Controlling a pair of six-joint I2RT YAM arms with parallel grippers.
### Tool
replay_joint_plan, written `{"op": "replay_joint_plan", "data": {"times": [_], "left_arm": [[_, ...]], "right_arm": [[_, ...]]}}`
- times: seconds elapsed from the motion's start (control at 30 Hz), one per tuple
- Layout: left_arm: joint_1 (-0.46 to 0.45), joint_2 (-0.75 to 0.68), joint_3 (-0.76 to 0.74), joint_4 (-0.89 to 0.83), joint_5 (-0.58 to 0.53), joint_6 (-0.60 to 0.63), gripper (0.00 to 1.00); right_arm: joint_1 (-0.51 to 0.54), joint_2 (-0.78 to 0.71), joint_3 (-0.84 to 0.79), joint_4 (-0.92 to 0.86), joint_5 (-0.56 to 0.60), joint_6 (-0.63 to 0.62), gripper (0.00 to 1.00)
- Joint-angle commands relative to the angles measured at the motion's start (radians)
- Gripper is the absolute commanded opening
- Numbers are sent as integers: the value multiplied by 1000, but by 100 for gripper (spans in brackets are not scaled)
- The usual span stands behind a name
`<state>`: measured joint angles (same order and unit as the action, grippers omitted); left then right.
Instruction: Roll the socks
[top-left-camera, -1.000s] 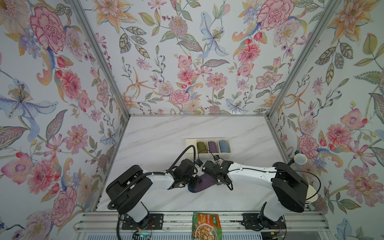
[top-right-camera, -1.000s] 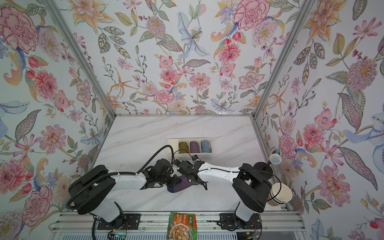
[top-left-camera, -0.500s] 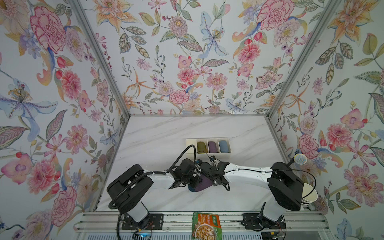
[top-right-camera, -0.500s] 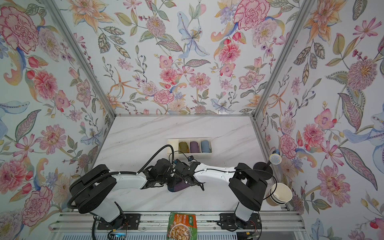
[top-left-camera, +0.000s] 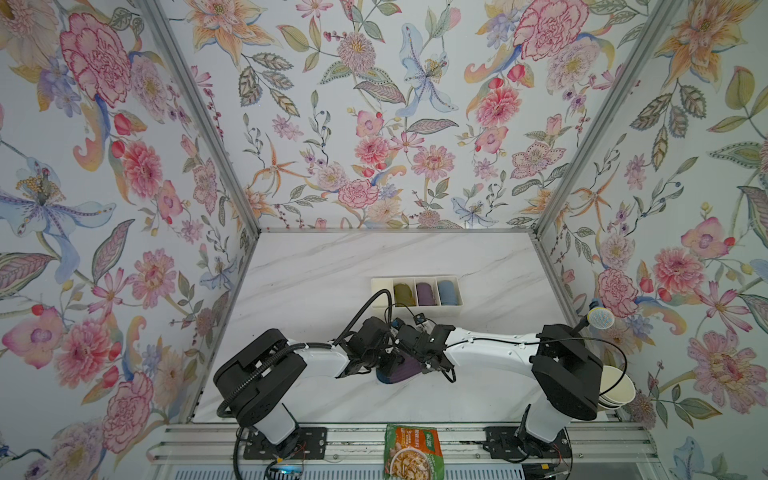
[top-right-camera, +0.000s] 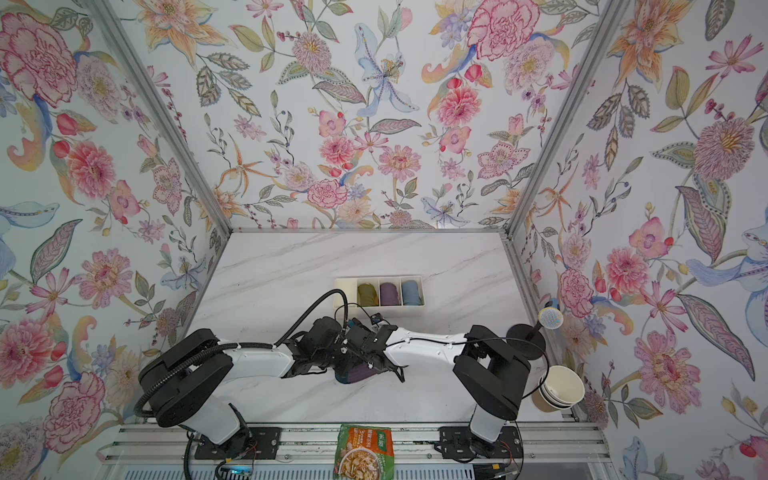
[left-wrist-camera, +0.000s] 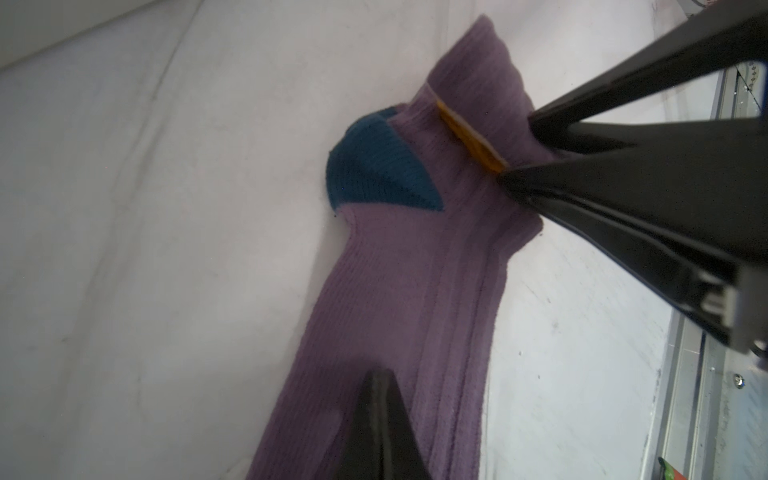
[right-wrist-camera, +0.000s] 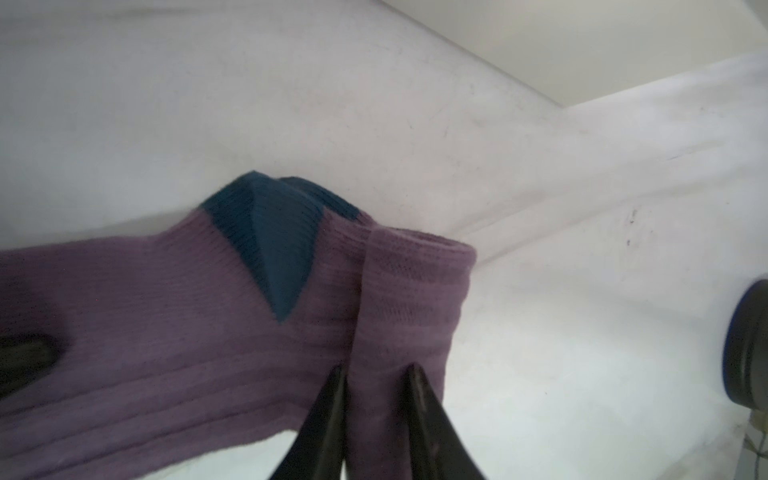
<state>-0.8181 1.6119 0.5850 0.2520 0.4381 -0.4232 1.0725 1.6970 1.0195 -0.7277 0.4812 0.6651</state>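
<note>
We see the socks (top-left-camera: 399, 371) lying on the marble bench (top-left-camera: 324, 270), near its front edge and about midway from left to right, where the two arms meet. In both top views the wrists cover most of the fabric and only a purple and dark edge shows (top-right-camera: 358, 375).

In the left wrist view the socks (left-wrist-camera: 395, 270) lie flat, dark blue heel (left-wrist-camera: 374, 166) showing. One end is folded back on itself, with a mustard-yellow strip (left-wrist-camera: 469, 141) at the fold. The right claw (right-wrist-camera: 376, 374) straddles that fold, fingers slightly apart and purple fabric lying loose between them. The left claw (left-wrist-camera: 376, 382) has its fingers together, the tip resting on the flat part of the socks; we cannot tell whether it pinches any fabric.

Farther back stands a white divided tray (top-left-camera: 380, 291), well apart from the socks, holding an olive-green bundle (top-left-camera: 404, 293), a purple bundle (top-left-camera: 426, 293) and a light blue bundle (top-left-camera: 448, 292), each in its own compartment.
</note>
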Motion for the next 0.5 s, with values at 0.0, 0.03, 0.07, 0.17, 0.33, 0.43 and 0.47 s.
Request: {"op": "replay_joint_plan", "data": {"times": [0.0, 0.03, 0.07, 0.17, 0.33, 0.43, 0.47], "left_arm": [[12, 3, 6, -71, -33, 27, 0], [13, 3, 7, -73, -34, 28, 0], [13, 3, 9, -77, -34, 30, 0], [14, 1, 14, -88, -34, 37, 0], [19, -11, 23, -109, -37, 46, 0], [22, -21, 30, -121, -39, 52, 0], [22, -24, 33, -126, -39, 55, 0]], "right_arm": [[5, -27, -20, 44, -36, -16, 29], [4, -32, -26, 53, -44, -18, 30], [0, -37, -32, 64, -57, -21, 32], [-13, -57, -59, 96, -91, -29, 34], [-52, -113, -124, 185, -171, -39, 36], [-82, -160, -177, 249, -233, -43, 38], [-95, -179, -197, 272, -257, -43, 38]]}}
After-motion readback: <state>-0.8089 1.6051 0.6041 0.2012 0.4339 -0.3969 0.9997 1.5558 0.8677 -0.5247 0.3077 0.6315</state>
